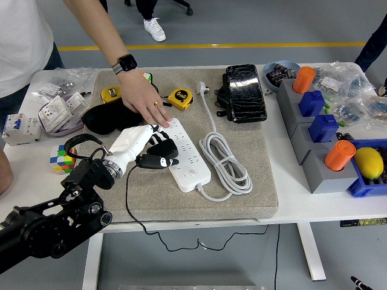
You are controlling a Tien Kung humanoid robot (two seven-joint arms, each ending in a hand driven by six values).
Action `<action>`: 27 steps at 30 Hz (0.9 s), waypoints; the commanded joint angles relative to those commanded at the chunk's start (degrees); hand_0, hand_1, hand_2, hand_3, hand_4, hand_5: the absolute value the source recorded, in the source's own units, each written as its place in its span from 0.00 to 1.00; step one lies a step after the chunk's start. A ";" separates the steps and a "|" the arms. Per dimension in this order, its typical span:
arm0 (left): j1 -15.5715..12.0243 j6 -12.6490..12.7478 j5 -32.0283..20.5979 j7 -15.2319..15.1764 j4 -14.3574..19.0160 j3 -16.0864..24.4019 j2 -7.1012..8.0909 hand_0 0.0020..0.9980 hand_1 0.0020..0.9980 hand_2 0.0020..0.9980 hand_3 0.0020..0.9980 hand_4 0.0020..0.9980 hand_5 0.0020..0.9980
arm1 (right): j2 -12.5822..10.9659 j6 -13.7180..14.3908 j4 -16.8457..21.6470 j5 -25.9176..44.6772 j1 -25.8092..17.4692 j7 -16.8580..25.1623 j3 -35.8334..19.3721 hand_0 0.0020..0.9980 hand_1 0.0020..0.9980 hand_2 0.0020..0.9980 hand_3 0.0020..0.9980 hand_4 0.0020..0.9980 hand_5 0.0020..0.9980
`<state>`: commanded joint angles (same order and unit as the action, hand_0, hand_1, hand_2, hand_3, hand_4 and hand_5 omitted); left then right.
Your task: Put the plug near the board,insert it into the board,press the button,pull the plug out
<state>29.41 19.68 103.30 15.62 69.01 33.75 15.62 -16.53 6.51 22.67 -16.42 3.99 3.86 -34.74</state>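
Left hand (148,148) fingers curled round black plug (158,161), touching power strip (186,156) left edge.

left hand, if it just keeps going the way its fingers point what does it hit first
The left hand points right and slightly away, holding a black plug at the white power strip. Going straight on, it would likely meet the strip's top first, then the coiled white cable; depth is unclear.

White board (190,158) and cable (225,162) — beige mat (242,193); plug (158,161) seemingly black.
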 joint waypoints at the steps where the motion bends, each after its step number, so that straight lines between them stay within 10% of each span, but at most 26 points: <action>1: 0.06 0.06 -0.07 0.02 -0.15 -0.13 -0.03 0.39 0.50 0.54 0.58 1.00 0.40 | 0.00 0.00 0.00 0.01 0.00 0.00 0.01 0.57 0.64 0.60 0.54 0.92 0.47; 11: 0.36 2.16 -0.33 -1.69 -1.24 -0.73 -0.28 0.29 0.44 0.48 0.53 0.88 0.17 | -0.01 0.01 0.06 -0.06 -0.05 0.02 0.08 0.57 0.64 0.60 0.54 0.92 0.47; 27: 0.08 5.84 -1.52 -5.37 -1.78 -1.25 -0.20 0.24 0.33 0.36 0.48 0.81 0.12 | -0.01 0.01 0.11 -0.20 0.02 0.01 -0.09 0.57 0.64 0.60 0.54 0.93 0.47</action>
<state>29.49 25.52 101.78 10.25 67.23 32.50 15.42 -16.54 6.53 22.78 -16.62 4.01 3.86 -34.83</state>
